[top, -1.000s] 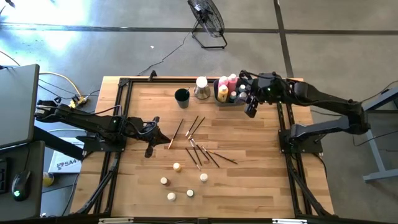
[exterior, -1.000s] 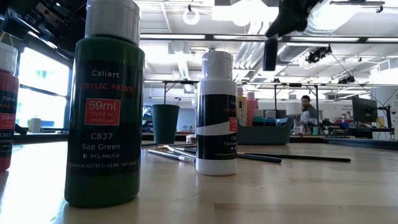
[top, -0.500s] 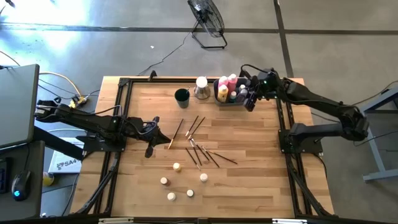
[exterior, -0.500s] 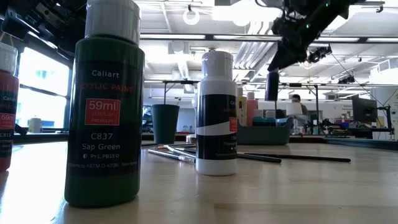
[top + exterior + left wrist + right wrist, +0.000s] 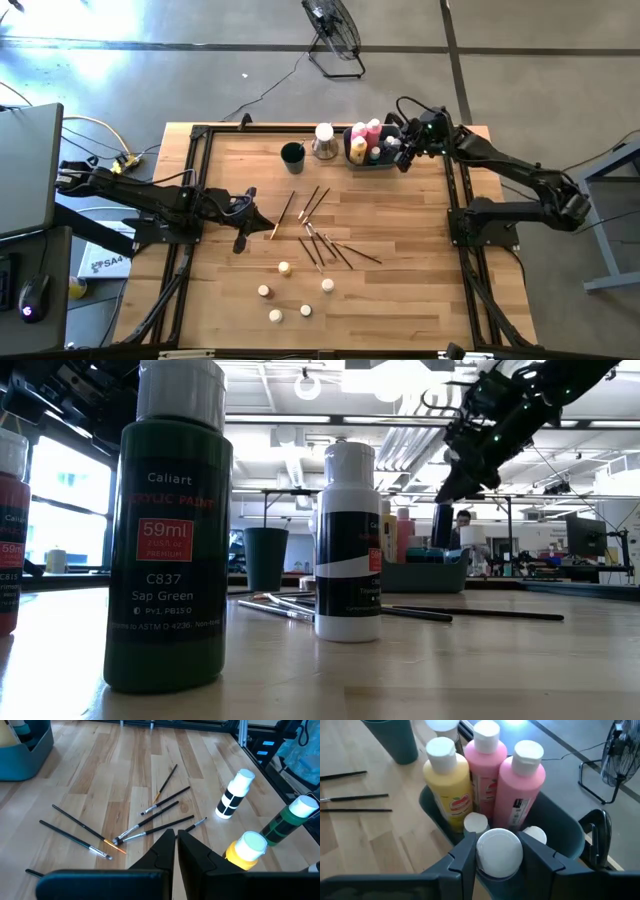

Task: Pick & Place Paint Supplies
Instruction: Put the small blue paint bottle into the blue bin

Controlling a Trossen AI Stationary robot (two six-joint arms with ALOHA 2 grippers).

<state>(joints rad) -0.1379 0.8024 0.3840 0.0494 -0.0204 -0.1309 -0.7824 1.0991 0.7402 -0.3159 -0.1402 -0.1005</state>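
right gripper (image 5: 500, 851) has its fingers clamped on a white-capped bottle (image 5: 499, 851) over the bin (image 5: 560, 827) at the table's far edge, probably to drop it in, while the left gripper (image 5: 176, 845) waits, pinched closed and empty, near the left edge

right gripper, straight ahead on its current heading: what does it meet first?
Likely the grey-blue rectangular bin: the right gripper, shut on a white-capped bottle, points into it near two pink bottles and a yellow one. Depth unclear.

Right hand (image 5: 492, 851) clamped, left hand (image 5: 176, 836) shut
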